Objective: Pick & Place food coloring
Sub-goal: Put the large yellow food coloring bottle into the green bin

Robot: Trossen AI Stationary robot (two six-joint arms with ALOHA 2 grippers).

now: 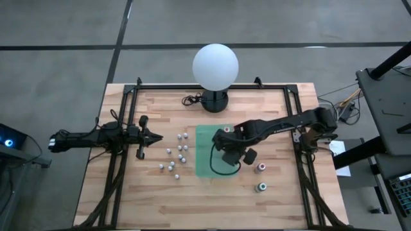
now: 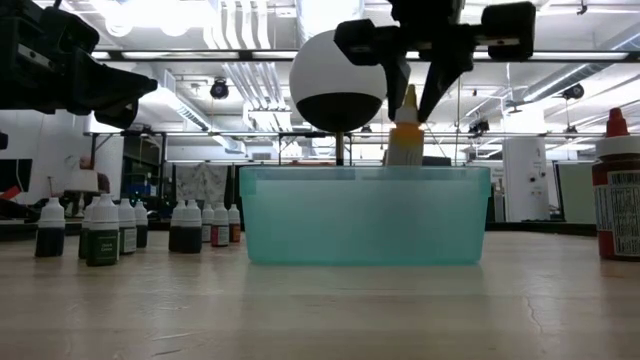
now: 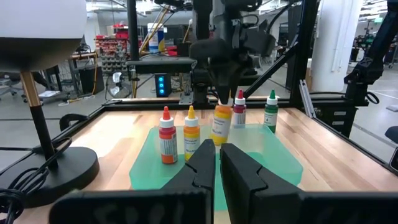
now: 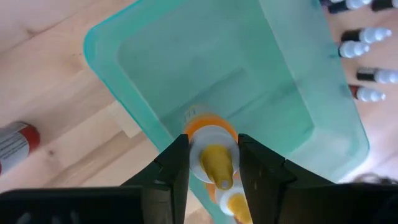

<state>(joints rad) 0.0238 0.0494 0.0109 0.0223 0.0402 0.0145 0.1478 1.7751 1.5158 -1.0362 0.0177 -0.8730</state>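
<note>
A clear teal tray (image 1: 204,160) stands mid-table. Partly inside it hangs an orange food coloring bottle (image 2: 405,135) with a white collar and yellow tip, and my right gripper (image 4: 213,155) is shut on it. In the tray stand a red-topped bottle (image 3: 166,138) and a yellow one (image 3: 191,134). A red bottle (image 1: 261,168) and a green one (image 1: 261,187) rest on their bases on the wood, right of the tray. Several small whitish-topped bottles (image 1: 174,157) stand to its left. My left gripper (image 1: 154,136) waits shut, level, at the table's left. My right gripper pinches the orange bottle's white collar (image 4: 213,140), just under the yellow tip, between its two fingers (image 4: 177,162). The fingers come from above, pointing steeply down. The bottle hangs upright below them, lifted, its base below the tray's rim (image 2: 365,172).
A white globe lamp (image 1: 215,64) on a dark base, with its cord, stands at the table's far middle. Black frame rails run along the left and right sides. Bare wood lies along the near edge.
</note>
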